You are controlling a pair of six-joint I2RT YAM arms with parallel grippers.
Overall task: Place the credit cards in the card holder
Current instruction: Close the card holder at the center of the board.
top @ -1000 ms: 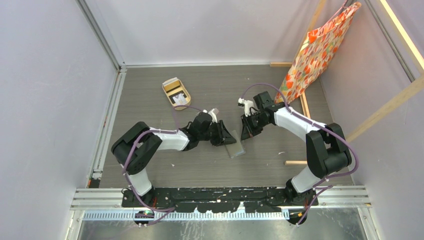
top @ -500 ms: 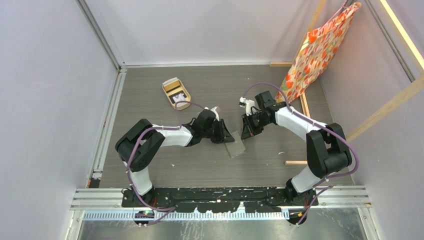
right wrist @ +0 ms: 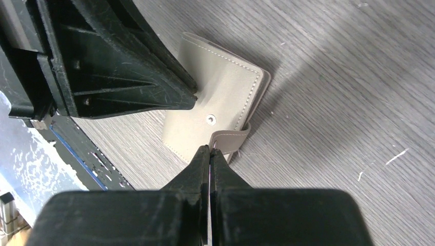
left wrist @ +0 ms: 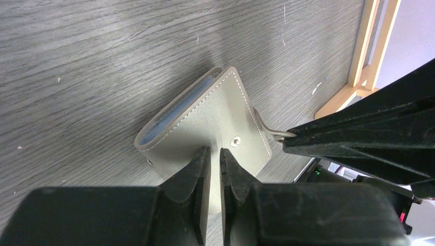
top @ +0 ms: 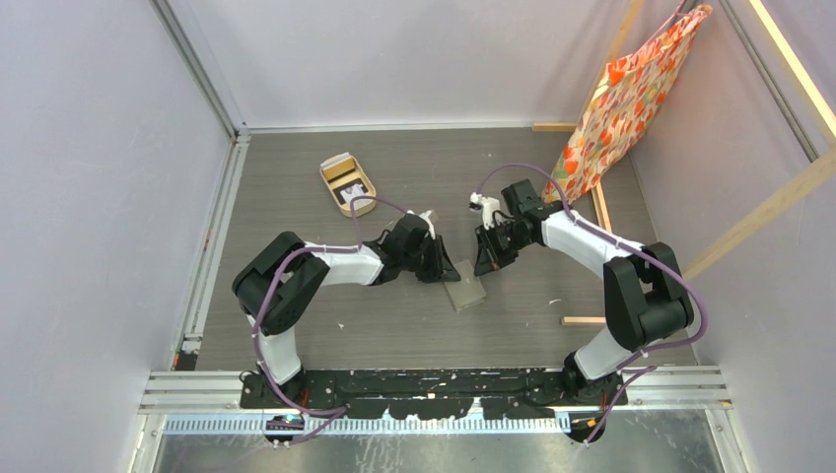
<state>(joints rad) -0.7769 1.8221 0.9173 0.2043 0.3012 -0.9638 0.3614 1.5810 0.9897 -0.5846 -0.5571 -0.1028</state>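
Observation:
The card holder [top: 464, 292], a grey-brown fold-over wallet, lies folded on the table between both grippers. It also shows in the left wrist view [left wrist: 205, 128], with pale bluish sleeves at its open edge, and in the right wrist view [right wrist: 215, 102]. My left gripper [left wrist: 214, 154] is shut, with only a thin gap, and its tips rest on the wallet's cover beside the snap stud. My right gripper [right wrist: 210, 149] is shut on the wallet's snap tab [right wrist: 231, 139]. The credit cards, pale and dark, lie in the tan tray [top: 335, 169] at the back left.
A patterned orange cloth [top: 621, 99] hangs on a wooden frame at the back right. Wooden strips [top: 584, 320] lie on the table to the right. Walls enclose the table on the left, the right and at the back.
My left arm has shifted a little to the right and pushed further onto the wallet. The wallet has stayed almost in place. The right gripper has barely moved.

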